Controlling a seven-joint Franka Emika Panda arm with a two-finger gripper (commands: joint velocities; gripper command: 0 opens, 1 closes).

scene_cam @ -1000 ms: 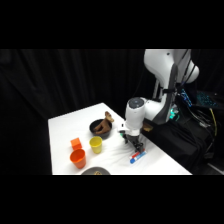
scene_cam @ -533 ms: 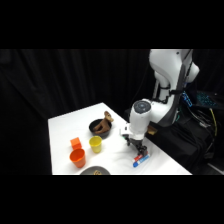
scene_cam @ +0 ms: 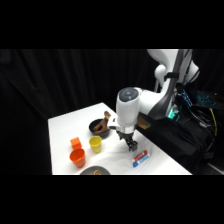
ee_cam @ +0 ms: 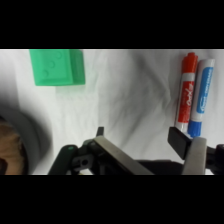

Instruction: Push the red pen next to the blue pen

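Beyond my tool [ee_cam: 145,142], which is hanging spread wide and empty, the red pen [ee_cam: 186,88] is lying touching the blue pen [ee_cam: 201,96], so pushing looks finished.

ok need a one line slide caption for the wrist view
Red pen lying flush beside the blue pen, green block off to the side.

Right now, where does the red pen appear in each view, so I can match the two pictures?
Side view: the red pen lies near the table's front right edge, just below the end effector.
Wrist view: the red pen is at upper right, upright in the picture.
Shared landmark: the blue pen, side by side with it in both views.
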